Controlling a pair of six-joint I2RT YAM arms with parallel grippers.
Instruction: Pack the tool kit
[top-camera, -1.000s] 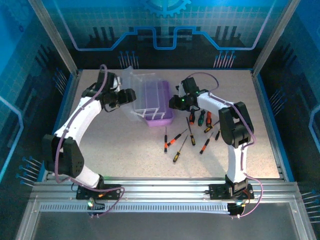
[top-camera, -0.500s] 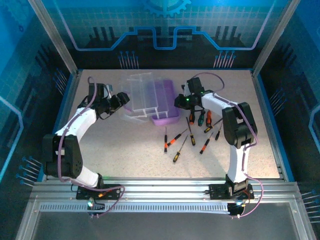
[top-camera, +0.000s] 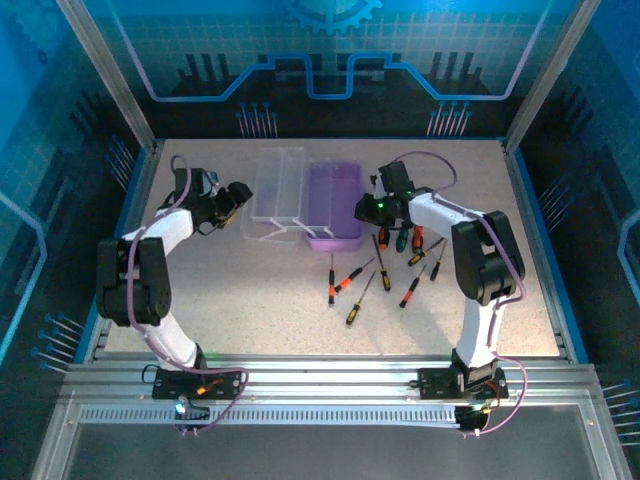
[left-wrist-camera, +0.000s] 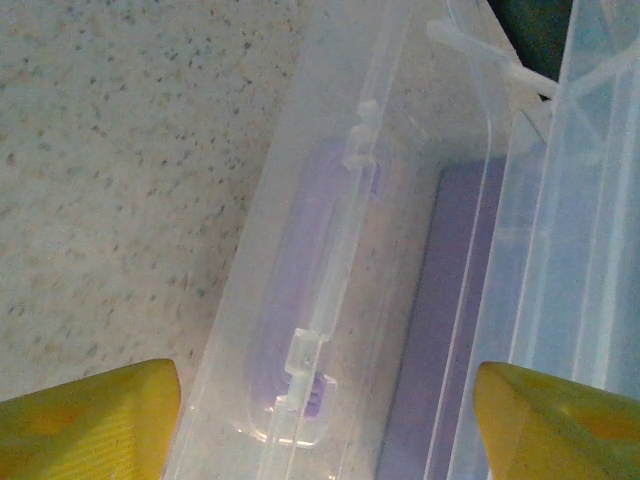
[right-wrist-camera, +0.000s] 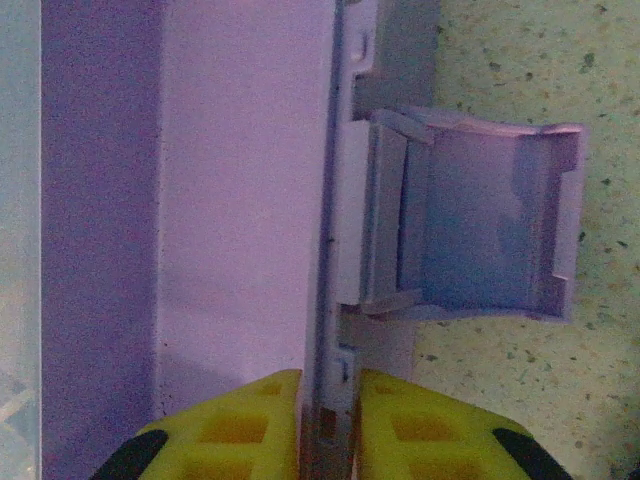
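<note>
The tool kit's purple case (top-camera: 337, 203) lies open at the table's back middle. Its clear lid (top-camera: 277, 190) is folded flat to the left. My left gripper (top-camera: 236, 197) stands open at the lid's left edge; in the left wrist view its yellow fingertips (left-wrist-camera: 92, 420) are wide apart over the lid (left-wrist-camera: 340, 230). My right gripper (top-camera: 367, 210) is shut on the case's right wall (right-wrist-camera: 326, 250), just below the purple latch (right-wrist-camera: 470, 230). Several orange- and red-handled screwdrivers (top-camera: 350, 280) lie loose on the table, in front and to the right of the case.
More screwdrivers (top-camera: 400, 238) lie right beside my right arm's wrist. The speckled table (top-camera: 250, 300) has a raised blue rim (top-camera: 530, 210) and glass walls around it. Bare tabletop (left-wrist-camera: 120, 150) shows left of the lid.
The clear lid has swung down from upright to flat on the left. My left gripper has drawn back to the left and lower. The case and my right gripper have shifted a little right.
</note>
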